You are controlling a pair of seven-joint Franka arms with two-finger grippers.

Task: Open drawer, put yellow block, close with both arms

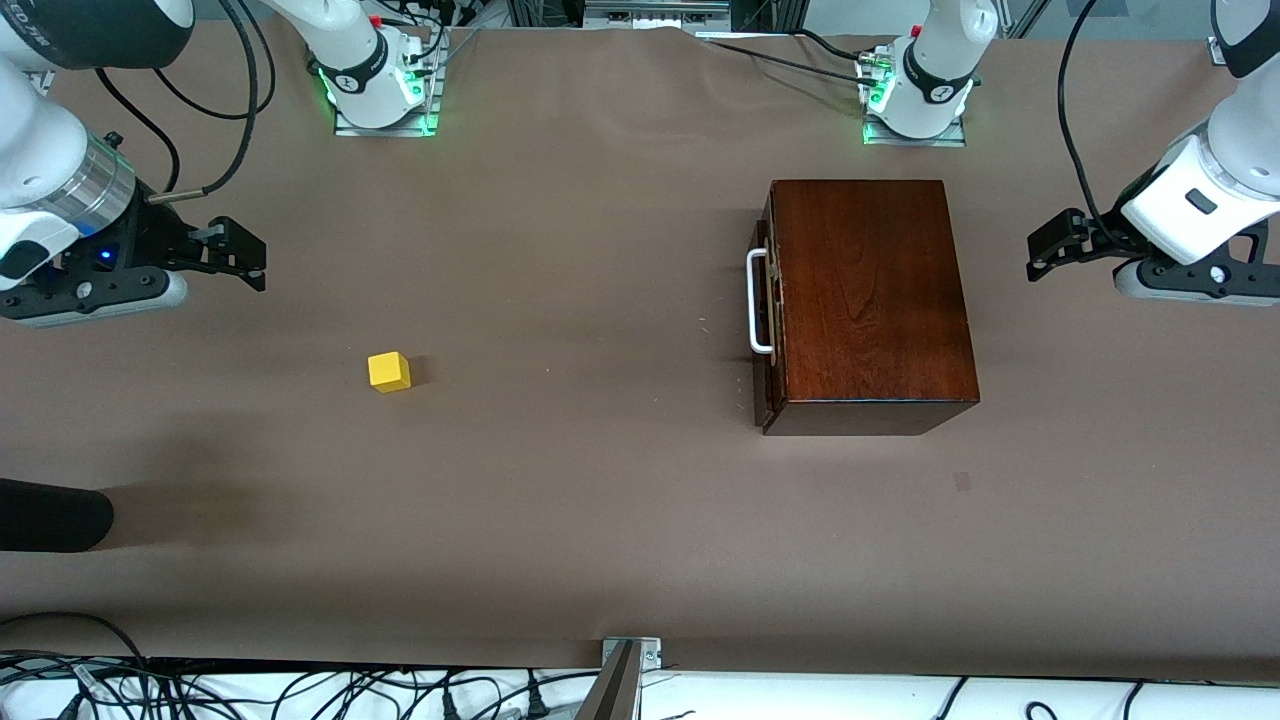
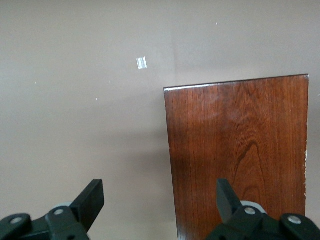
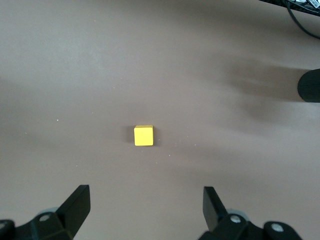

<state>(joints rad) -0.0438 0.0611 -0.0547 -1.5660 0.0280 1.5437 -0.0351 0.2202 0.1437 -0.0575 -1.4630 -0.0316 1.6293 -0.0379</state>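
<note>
The dark reddish-brown wooden box (image 1: 868, 300) stands toward the left arm's end of the table. Its drawer is shut, and the white U-shaped handle (image 1: 758, 301) faces the right arm's end. The yellow block (image 1: 389, 371) lies on the brown table toward the right arm's end; it also shows in the right wrist view (image 3: 143, 135). My left gripper (image 1: 1045, 250) is open and empty in the air beside the box, whose top shows in the left wrist view (image 2: 237, 150). My right gripper (image 1: 245, 262) is open and empty, over the table near the block.
A black rounded object (image 1: 50, 514) juts in at the table edge at the right arm's end, nearer the front camera than the block. Both arm bases (image 1: 380, 85) stand along the table's back edge. Cables lie below the front edge.
</note>
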